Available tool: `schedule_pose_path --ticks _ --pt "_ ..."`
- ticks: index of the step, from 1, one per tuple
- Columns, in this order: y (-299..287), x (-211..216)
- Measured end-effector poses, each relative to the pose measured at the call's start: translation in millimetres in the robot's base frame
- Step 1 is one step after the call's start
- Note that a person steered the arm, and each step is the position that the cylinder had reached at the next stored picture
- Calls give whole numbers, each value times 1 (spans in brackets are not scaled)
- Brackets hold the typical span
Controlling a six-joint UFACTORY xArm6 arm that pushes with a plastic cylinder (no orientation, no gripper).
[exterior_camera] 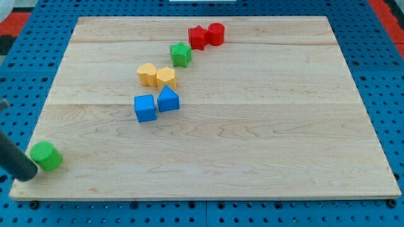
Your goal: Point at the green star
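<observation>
The green star (180, 54) sits near the view's top centre of the wooden board (252, 139), just left of and below a red star (198, 37) and a red cylinder (216, 33). My tip (28, 174) is at the board's bottom left corner, touching or almost touching a green cylinder (46, 156) on its left side. The tip is far from the green star, which lies up and to the right of it.
Two yellow blocks (147, 74) (166, 77) sit side by side below the green star. A blue cube (145, 108) and a blue triangular block (168, 99) sit below those. Blue pegboard (391, 94) surrounds the board.
</observation>
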State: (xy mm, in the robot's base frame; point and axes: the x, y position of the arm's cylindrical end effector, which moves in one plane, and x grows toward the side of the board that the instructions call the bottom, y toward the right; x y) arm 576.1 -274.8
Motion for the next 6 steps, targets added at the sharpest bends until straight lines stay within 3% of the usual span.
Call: schedule_pose_path --ticks 3,4,5,6 --pt "21 -43" --pt "96 0" --pt "188 -26" --pt "251 -86"
